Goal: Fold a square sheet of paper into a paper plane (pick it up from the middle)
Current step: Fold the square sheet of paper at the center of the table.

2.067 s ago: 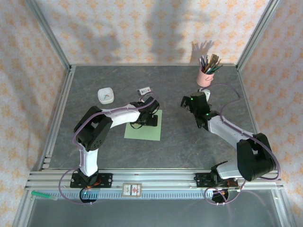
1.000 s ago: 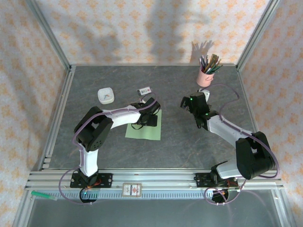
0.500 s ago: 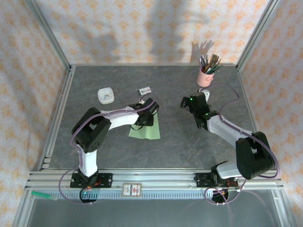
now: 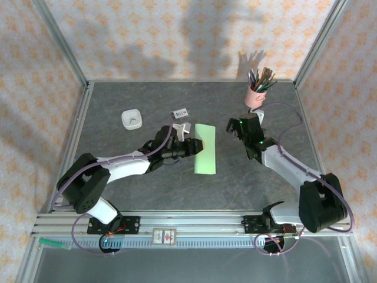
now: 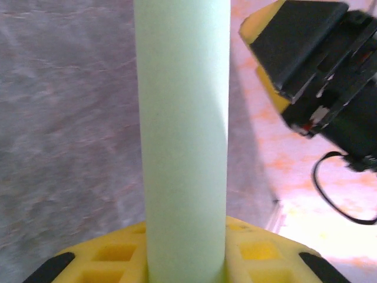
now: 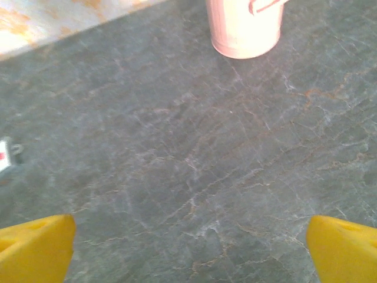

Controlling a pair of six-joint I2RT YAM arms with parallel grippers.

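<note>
risk first: left tool (image 4: 189, 147) pinches the square sheet of paper (image 4: 205, 150) at its middle. the paper hangs doubled into a narrow strip and looks lifted off the bench (image 4: 224, 188), near centre. it's thin paper between hard yellow pads, so a fast swing could let it slip or twist. it could also crease off-centre, and a skewed first fold would carry into every later fold of the plane.

right tool (image 4: 233, 126) is spread wide and empty, near the strip at its 2 o'clock. a careless handover could crumple the free edge or clip the other arm. pink pencil cup (image 4: 255, 96) at 1 o'clock sits close behind the right arm and could tip.

bench is dark grey, stone-look, matte and flat. small white dish (image 4: 131, 119) is at 10 o'clock, printed card (image 4: 179, 112) at 11. walls (image 4: 177, 41) are peach floral panels in an aluminium frame (image 4: 206, 219).
</note>
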